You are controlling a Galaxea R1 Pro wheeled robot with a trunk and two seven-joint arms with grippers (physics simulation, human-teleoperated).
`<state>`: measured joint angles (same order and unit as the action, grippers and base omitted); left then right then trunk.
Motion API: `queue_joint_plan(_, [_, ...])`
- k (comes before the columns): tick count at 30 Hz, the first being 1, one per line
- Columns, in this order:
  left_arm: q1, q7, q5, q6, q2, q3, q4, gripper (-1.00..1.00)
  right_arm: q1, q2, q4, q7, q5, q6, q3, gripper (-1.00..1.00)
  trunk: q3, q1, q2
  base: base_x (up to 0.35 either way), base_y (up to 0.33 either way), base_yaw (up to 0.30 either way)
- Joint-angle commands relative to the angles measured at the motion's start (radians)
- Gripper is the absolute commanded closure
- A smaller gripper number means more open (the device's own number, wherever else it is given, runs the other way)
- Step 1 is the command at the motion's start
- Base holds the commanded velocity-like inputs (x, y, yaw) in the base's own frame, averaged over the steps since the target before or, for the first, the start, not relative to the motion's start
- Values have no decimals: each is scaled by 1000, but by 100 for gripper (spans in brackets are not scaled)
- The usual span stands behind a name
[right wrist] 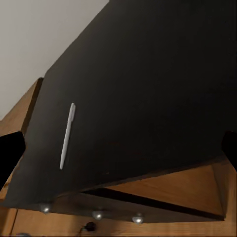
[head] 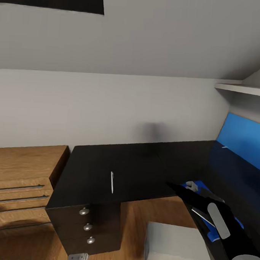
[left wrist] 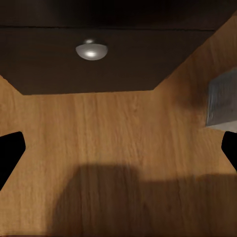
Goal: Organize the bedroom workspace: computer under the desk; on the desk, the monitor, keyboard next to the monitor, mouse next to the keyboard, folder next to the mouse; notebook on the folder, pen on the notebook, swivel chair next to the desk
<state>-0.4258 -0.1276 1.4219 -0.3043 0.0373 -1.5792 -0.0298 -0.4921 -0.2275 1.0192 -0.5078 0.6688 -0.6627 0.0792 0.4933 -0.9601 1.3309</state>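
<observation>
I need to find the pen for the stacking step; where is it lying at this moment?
In the head view the pen lies alone on the black desk, near its front edge above the three drawer knobs, to the left of the right gripper.

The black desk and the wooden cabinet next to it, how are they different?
The desk is black; the wooden cabinet is light brown. The desk's drawers have round silver knobs; the cabinet's have long bar handles. The desk holds a white pen; the cabinet's top looks bare. Both have stacked drawers.
</observation>
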Motion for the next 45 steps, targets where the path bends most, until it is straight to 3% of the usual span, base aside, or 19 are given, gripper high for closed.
queue_joint_plan(1, [-1, -7, 5, -1, 1, -8, -3, -100, 0, 5, 7, 6, -7, -7, -1, -100, 1, 0, 1, 0, 0, 281])
queue_joint_plan(15, [-1, -6, 6, 2, -13, -8, -4, -100, 0, 81, 65, 48, -180, -6, -16, -100, 1, 0, 1, 0, 0, 281])
queue_joint_plan(22, [-1, -6, 6, 1, -16, -8, -3, -100, 1, 146, 83, 67, -313, -4, -19, -100, 1, 0, 1, 0, 0, 281])
queue_joint_plan(23, [-1, -6, 6, 1, -16, -8, -3, -100, 1, 160, 94, 87, -345, -4, -19, -100, 1, 0, 1, 0, 0, 281])
queue_joint_plan(27, [-1, -6, 6, 1, -16, -8, -3, -100, 2, 201, 123, 162, -398, 4, -20, -100, 1, 0, 1, 0, 0, 281])
queue_joint_plan(32, [-1, -5, 5, -1, -17, -8, -3, -100, 3, 262, 136, 269, -422, 31, -33, -100, 1, 0, 1, 0, 0, 281])
queue_joint_plan(34, [-1, -5, 5, -1, -19, -8, -4, -100, 3, 288, 139, 324, -430, 46, -59, -100, 2, 0, 1, 0, 0, 281])
queue_joint_plan(40, [-1, -5, 5, -2, -29, -8, -4, -100, 3, 315, 147, 428, -436, 68, -151, -100, 4, 0, 1, 0, 0, 281])
queue_joint_plan(45, [-1, -5, 5, -2, -41, -8, -4, -100, 3, 340, 189, 559, -438, 99, -238, -100, 6, 0, 1, 0, 0, 280])
